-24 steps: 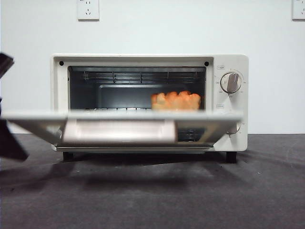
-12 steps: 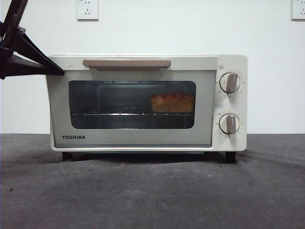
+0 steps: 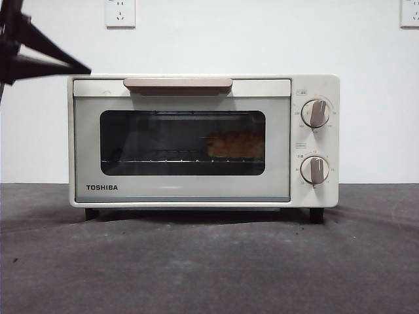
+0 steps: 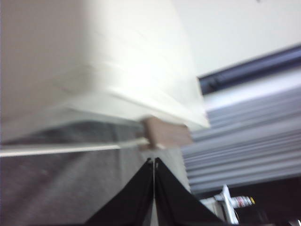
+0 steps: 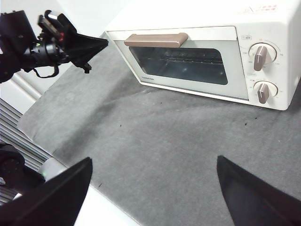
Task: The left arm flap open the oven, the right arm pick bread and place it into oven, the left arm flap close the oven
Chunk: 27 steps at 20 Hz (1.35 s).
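Note:
The cream-white oven (image 3: 314, 88) stands on the grey mat with its glass door (image 3: 183, 142) shut and the beige handle (image 3: 177, 84) up at the top. Through the glass I see the bread (image 3: 236, 145) lying on the wire rack, at the right side inside. My left gripper (image 3: 85, 69) is shut, a black wedge hovering just off the oven's upper left corner, apart from it; in the left wrist view its jaws (image 4: 154, 162) meet in front of the handle's end (image 4: 167, 132). My right gripper (image 5: 153, 188) is open and empty, held back over the mat before the oven (image 5: 263, 23).
Two beige knobs (image 3: 317, 112) sit on the oven's right panel. Grey mat (image 3: 209, 261) spreads in front of the oven. The mat's edge and a white table border (image 5: 108, 212) lie near the right gripper. A white wall with sockets (image 3: 121, 12) is behind.
The oven door swung up from partly open to fully shut. The left gripper rose from beside the door to the oven's upper left corner, then drew slightly up and away.

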Each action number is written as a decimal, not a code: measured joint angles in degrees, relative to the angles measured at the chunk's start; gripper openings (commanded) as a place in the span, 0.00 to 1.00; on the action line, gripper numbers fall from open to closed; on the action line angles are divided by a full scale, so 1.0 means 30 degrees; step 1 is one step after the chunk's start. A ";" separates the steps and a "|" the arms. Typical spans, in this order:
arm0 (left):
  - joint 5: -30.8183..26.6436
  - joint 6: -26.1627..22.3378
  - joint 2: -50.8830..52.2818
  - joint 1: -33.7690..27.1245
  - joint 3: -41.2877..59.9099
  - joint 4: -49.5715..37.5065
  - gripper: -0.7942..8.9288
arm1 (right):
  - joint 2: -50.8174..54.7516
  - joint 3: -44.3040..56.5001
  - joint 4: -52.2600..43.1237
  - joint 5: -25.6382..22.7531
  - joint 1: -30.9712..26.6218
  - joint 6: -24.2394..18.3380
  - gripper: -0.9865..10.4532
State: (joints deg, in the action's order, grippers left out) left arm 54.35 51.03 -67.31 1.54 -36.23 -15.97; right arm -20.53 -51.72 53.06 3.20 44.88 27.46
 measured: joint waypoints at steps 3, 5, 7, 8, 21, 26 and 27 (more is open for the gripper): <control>0.0648 0.0066 0.0867 0.0007 0.0000 0.0000 0.09 | 0.0000 0.0000 0.0000 0.0000 0.0000 0.0000 0.45; 0.0998 0.0117 0.1617 0.0015 0.0000 0.0029 0.09 | 0.0000 0.0000 0.0000 -0.0007 0.0000 -0.0007 0.45; 0.1195 0.0131 0.2310 0.0087 0.0000 0.0117 0.09 | 0.0000 0.0000 -0.0007 0.0000 0.0000 -0.0073 0.45; 0.1362 0.0138 0.2696 0.0168 0.0000 0.0189 0.09 | 0.0000 0.0000 -0.0007 -0.0007 0.0000 -0.0102 0.45; -0.1326 -0.2324 1.1096 0.0372 0.0000 0.7096 0.09 | 0.0000 0.0000 -0.1698 -0.0066 0.0000 -0.3184 0.45; -0.3410 -0.5770 1.5125 0.0372 0.0000 1.2145 0.09 | 0.0000 0.0000 -0.2798 -0.0073 0.0000 -0.4459 0.40; -0.3592 -0.6462 1.5744 0.0372 0.0000 1.2764 0.09 | 0.0000 0.0000 -0.2834 -0.0109 0.0000 -0.4648 0.38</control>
State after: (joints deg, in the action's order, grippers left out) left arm 43.57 31.64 -20.08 2.66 -36.23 22.33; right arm -20.53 -51.72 44.56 2.87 44.88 13.52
